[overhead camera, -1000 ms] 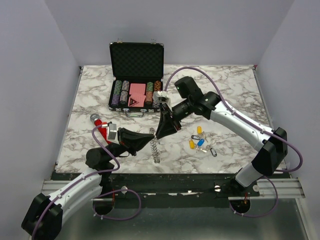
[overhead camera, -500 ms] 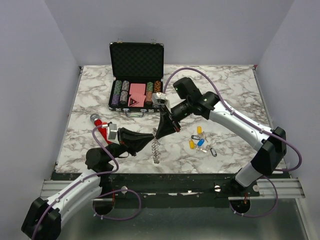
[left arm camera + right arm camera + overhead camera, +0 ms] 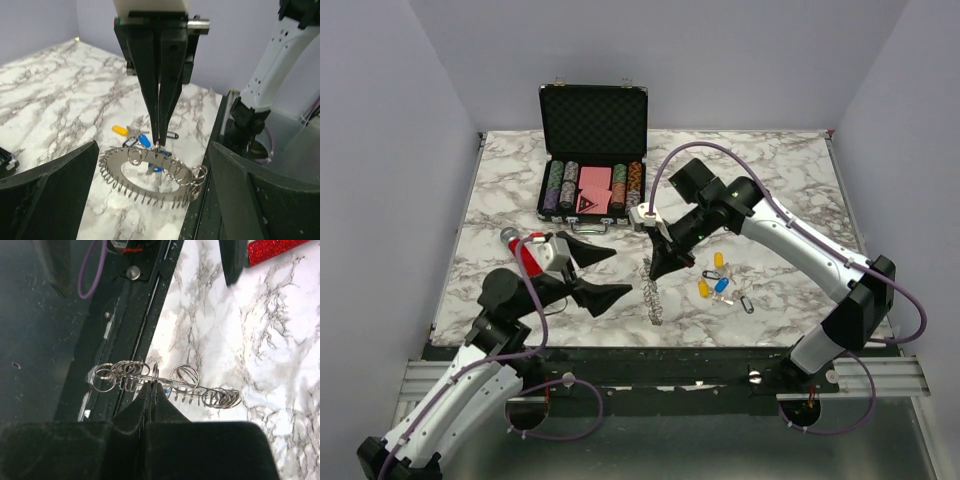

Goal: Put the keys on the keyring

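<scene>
The keyring [image 3: 654, 297], a silvery oval plate fringed with small split rings, hangs over the table's front part. My right gripper [image 3: 652, 273] is shut on one of its rings from above. In the right wrist view the right gripper [image 3: 151, 387] pinches that ring, and the keyring [image 3: 220, 399] shows edge-on. My left gripper [image 3: 621, 270] stands open just left of it, touching nothing. Seen from the left wrist, the keyring [image 3: 114, 160] hangs between the wide-apart left fingers [image 3: 50, 195]. The keys [image 3: 718, 281], with yellow, blue and black heads, lie on the marble right of the ring.
An open black case of poker chips [image 3: 592, 160] stands at the back. A red glittery object [image 3: 525, 255] lies by the left arm. The table's dark front edge [image 3: 150, 305] runs close under the keyring.
My left gripper has opened and let go of the keyring. My right gripper has shut on the keyring and carried it a little to the right.
</scene>
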Motion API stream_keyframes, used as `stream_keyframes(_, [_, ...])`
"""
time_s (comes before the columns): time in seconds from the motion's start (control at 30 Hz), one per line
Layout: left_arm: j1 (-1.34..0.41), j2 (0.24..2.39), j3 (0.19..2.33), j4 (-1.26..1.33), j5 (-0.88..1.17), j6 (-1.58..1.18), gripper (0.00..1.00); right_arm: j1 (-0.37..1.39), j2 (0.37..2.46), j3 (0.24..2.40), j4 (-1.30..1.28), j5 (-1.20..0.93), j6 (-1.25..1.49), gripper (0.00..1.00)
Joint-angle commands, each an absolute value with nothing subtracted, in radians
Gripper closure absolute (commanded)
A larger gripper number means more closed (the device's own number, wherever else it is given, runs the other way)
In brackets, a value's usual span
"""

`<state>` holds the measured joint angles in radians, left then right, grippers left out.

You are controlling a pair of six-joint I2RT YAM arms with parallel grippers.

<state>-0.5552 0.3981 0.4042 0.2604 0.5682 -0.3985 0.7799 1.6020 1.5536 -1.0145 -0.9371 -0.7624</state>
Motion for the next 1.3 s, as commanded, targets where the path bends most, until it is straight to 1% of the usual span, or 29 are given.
stream_keyframes(0.0, [-0.551, 0.537, 0.494, 0.061, 0.733, -0.224, 0.02, 0.787, 1.601, 1.612, -1.137, -0.858, -0.906, 0.99])
stream_keyframes(0.07, [-0.56, 0.58, 0.521, 0.057, 0.752, -0.167, 0.05, 0.787, 1.606, 1.618, -1.153, -0.847, -0.919, 0.99])
stream_keyframes(0.13, [-0.584, 0.606, 0.546, 0.057, 0.727, -0.103, 0.07, 0.788, 1.611, 1.617, -1.167, -0.841, -0.934, 0.99])
stream_keyframes(0.23, [-0.661, 0.653, 0.592, 0.023, 0.651, -0.005, 0.09, 0.787, 1.621, 1.615, -1.18, -0.839, -0.942, 0.99])
stream_keyframes(0.3, [-0.716, 0.696, 0.624, -0.024, 0.579, 0.089, 0.11, 0.787, 1.626, 1.62, -1.181, -0.838, -0.942, 0.99])
stream_keyframes(0.4, [-0.775, 0.752, 0.653, -0.051, 0.502, 0.149, 0.17, 0.787, 1.631, 1.623, -1.184, -0.839, -0.942, 0.99])
stream_keyframes(0.53, [-0.807, 0.787, 0.658, -0.037, 0.465, 0.164, 0.29, 0.787, 1.631, 1.623, -1.183, -0.842, -0.936, 0.99])
stream_keyframes(0.6, [-0.813, 0.804, 0.664, -0.04, 0.465, 0.169, 0.38, 0.787, 1.629, 1.624, -1.18, -0.844, -0.931, 0.99])
stream_keyframes(0.63, [-0.818, 0.814, 0.669, -0.046, 0.463, 0.17, 0.41, 0.788, 1.631, 1.624, -1.178, -0.845, -0.928, 0.99])
stream_keyframes(0.73, [-0.825, 0.839, 0.678, -0.061, 0.454, 0.175, 0.45, 0.787, 1.631, 1.631, -1.174, -0.85, -0.923, 0.99])
stream_keyframes(0.77, [-0.827, 0.839, 0.677, -0.058, 0.454, 0.176, 0.45, 0.787, 1.632, 1.632, -1.175, -0.85, -0.922, 0.99])
stream_keyframes(0.93, [-0.834, 0.856, 0.681, -0.055, 0.462, 0.178, 0.63, 0.787, 1.631, 1.632, -1.173, -0.854, -0.922, 0.99])
stream_keyframes(1.1, [-0.833, 0.862, 0.684, -0.054, 0.471, 0.175, 0.65, 0.787, 1.634, 1.634, -1.172, -0.854, -0.919, 0.99])
stream_keyframes(1.23, [-0.834, 0.867, 0.689, -0.06, 0.479, 0.178, 0.76, 0.787, 1.637, 1.631, -1.173, -0.857, -0.92, 0.99])
stream_keyframes(1.27, [-0.834, 0.868, 0.695, -0.066, 0.48, 0.178, 0.76, 0.787, 1.635, 1.631, -1.173, -0.856, -0.919, 0.99])
